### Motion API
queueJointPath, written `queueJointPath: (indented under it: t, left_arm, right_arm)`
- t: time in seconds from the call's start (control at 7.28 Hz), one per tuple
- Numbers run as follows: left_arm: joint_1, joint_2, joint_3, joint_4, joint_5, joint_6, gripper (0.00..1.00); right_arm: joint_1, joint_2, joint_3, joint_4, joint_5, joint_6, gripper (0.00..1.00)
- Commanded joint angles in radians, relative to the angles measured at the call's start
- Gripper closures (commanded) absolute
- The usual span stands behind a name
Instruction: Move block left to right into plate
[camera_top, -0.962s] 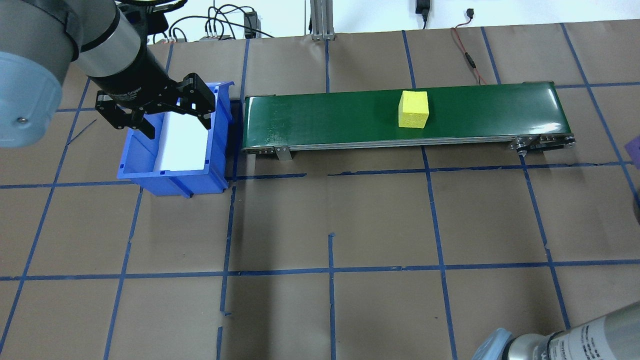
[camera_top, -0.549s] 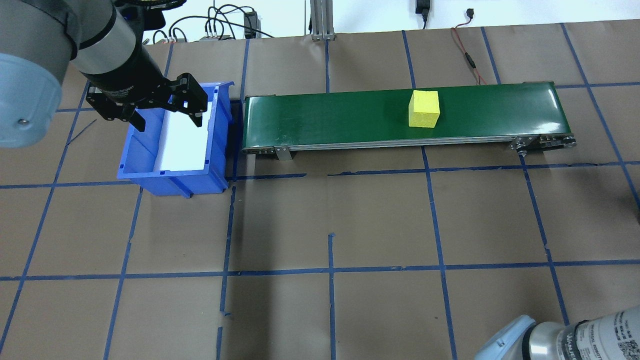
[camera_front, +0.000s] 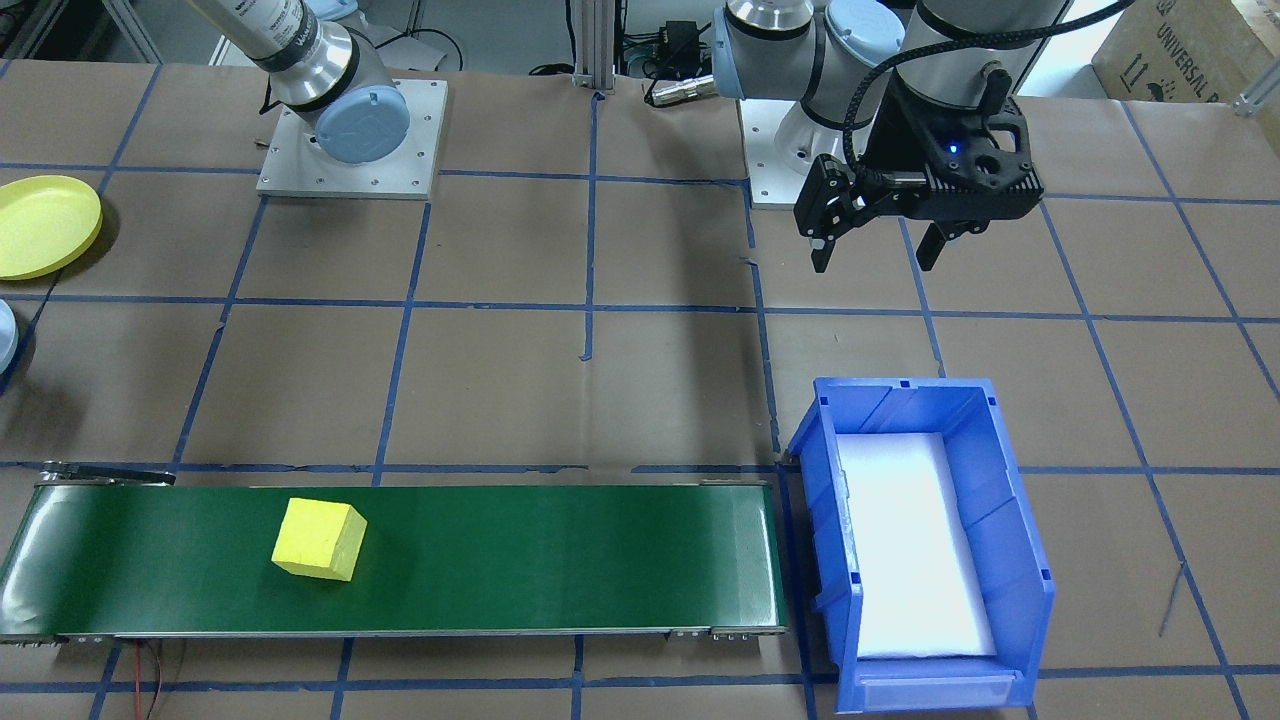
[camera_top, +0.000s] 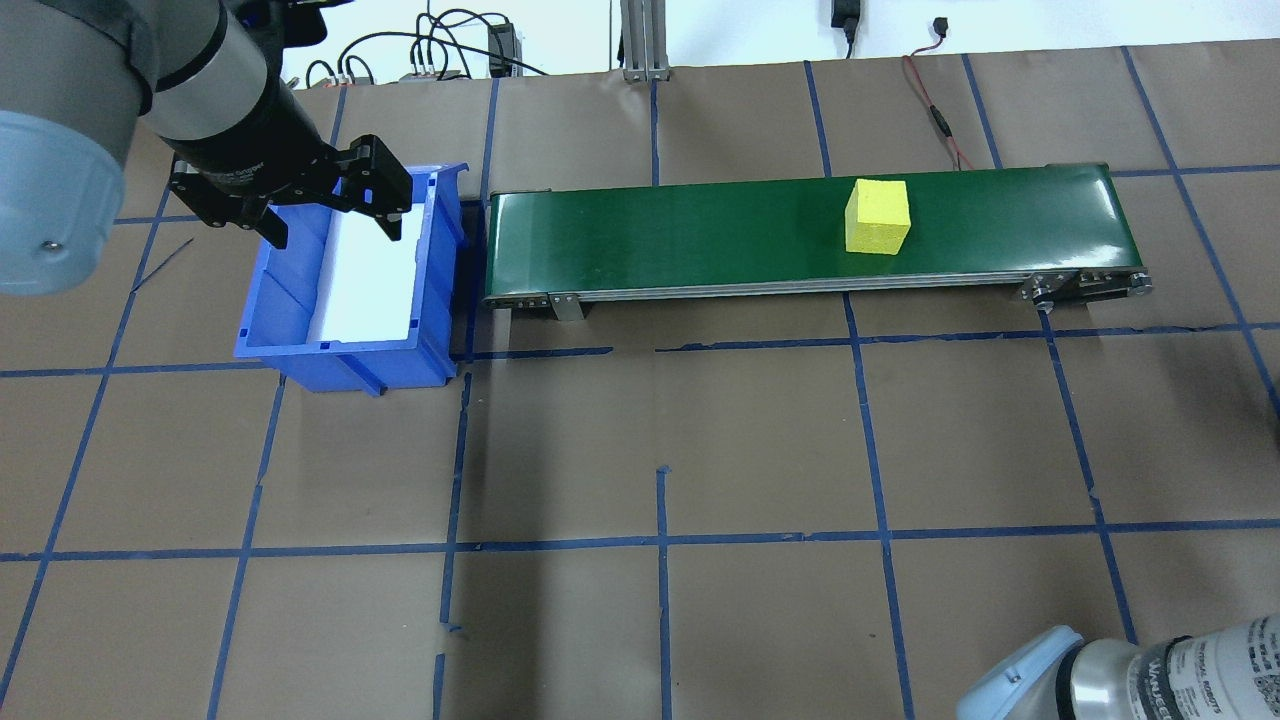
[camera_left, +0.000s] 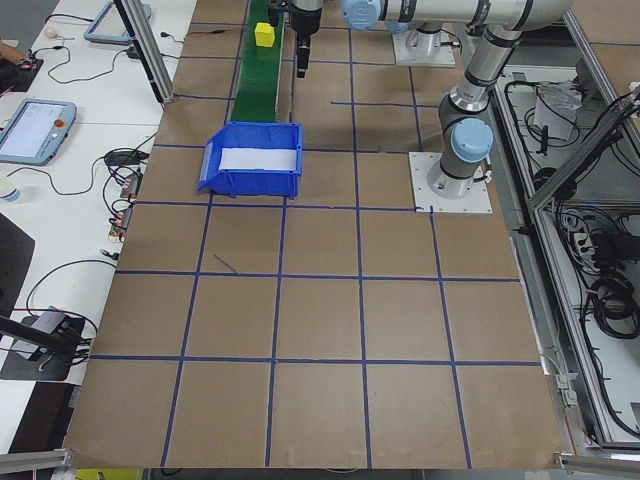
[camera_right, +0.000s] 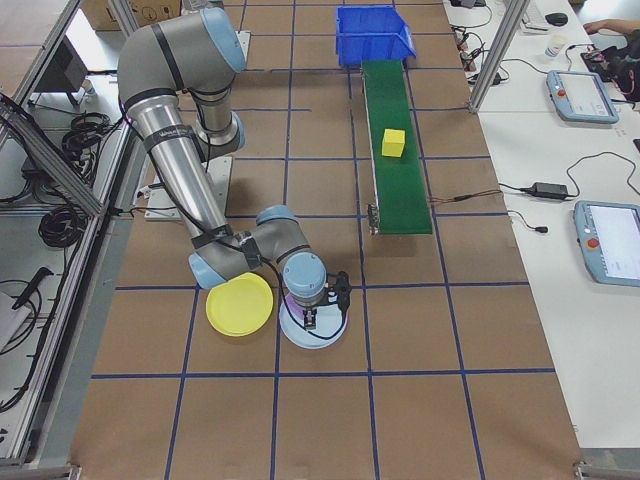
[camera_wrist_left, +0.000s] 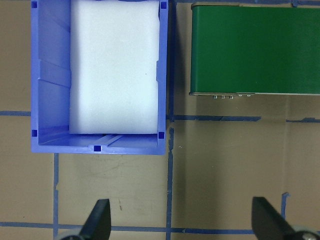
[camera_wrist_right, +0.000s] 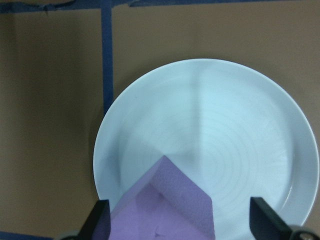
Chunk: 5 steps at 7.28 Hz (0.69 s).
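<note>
- The yellow block (camera_top: 877, 216) sits on the green conveyor belt (camera_top: 700, 235), towards its right end and touching nothing else.
- The left gripper (camera_front: 878, 252) hangs above the table near the blue bin (camera_front: 1000, 520), fingers spread apart and holding nothing (white foam lines the bin's floor).
- The right gripper (camera_wrist_right: 177, 225) hangs low over a pale blue plate (camera_wrist_right: 240, 130), its fingers wide, and a purple block (camera_wrist_right: 165, 205) lies between them; whether they are touching it I cannot tell.
- A yellow plate (camera_right: 240, 304) lies just beside the pale one.
</note>
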Motion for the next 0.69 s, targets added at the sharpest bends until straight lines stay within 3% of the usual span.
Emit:
queueJointPath:
  t: [0.0,0.14,0.41,0.55]
  left_arm:
    - [-0.003,0.0,-0.002,-0.002,0.002,0.004,0.0]
    - [-0.003,0.0,-0.002,-0.002,0.0,0.006,0.0]
    - [-0.003,0.0,-0.002,-0.004,0.002,0.017,0.0]
    - [-0.003,0.0,-0.002,-0.004,0.002,0.017,0.0]
  right_arm:
    - [0.104,-0.06,-0.044,0.019,0.018,0.16,0.0]
    - [0.222,-0.07,-0.06,0.025,0.05,0.24,0.0]
    - [0.426,-0.068,-0.071,0.032,0.061,0.549,0.0]
    - [0.512,-0.068,-0.08,0.029,0.133,0.715,0.0]
